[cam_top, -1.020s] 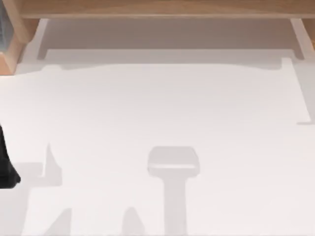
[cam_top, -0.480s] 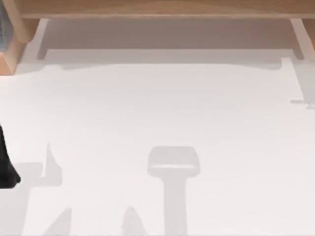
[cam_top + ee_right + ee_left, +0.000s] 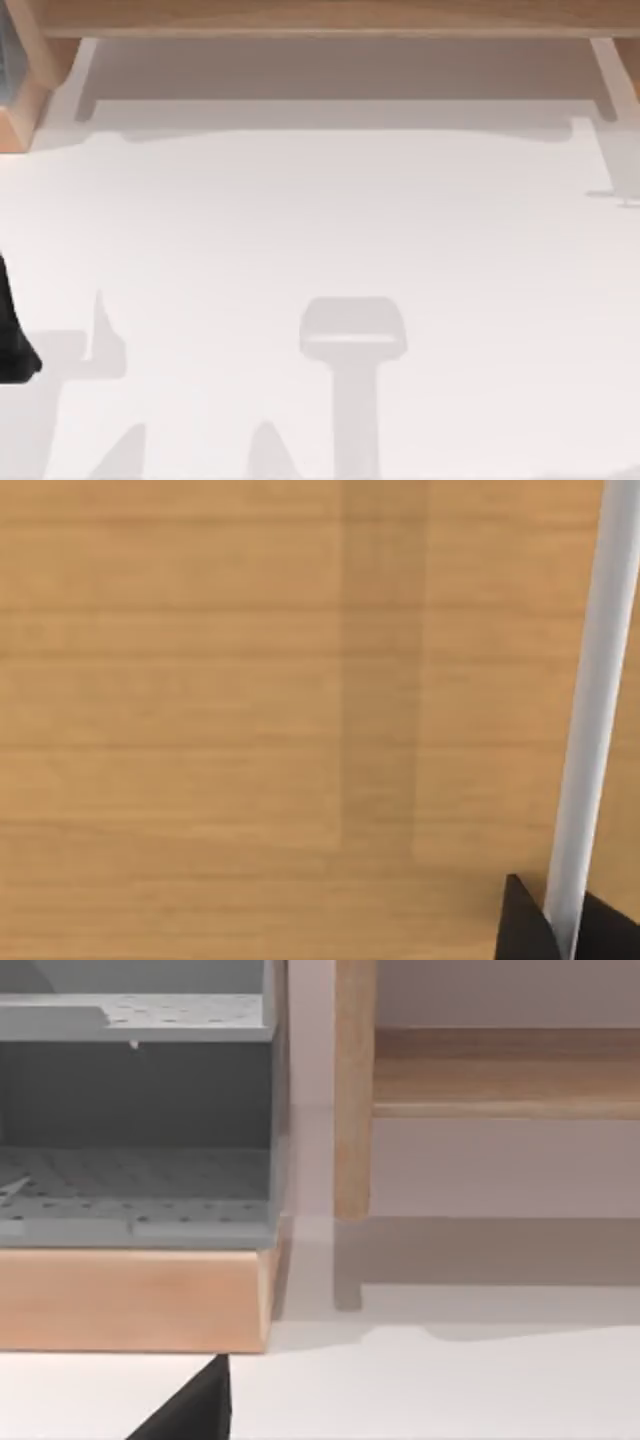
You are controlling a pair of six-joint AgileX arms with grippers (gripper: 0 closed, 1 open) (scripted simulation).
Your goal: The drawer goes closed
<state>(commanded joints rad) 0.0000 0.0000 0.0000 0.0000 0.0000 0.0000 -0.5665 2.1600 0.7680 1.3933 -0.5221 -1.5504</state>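
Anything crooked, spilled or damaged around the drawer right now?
Nothing stands out. No drawer shows pulled out in the top view, only the wooden frame and its shadow. Nothing is spilled on the white table. The left arm rests at the table's left edge.

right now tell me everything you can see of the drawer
No drawer shows in the top view, only the white tabletop with a pale grey-beige shadow. The shadow is that of the light wooden frame at the far edge of the top view. In the right wrist view two dark fingertips sit on either side of a thin light-grey bar, in front of a wooden surface.
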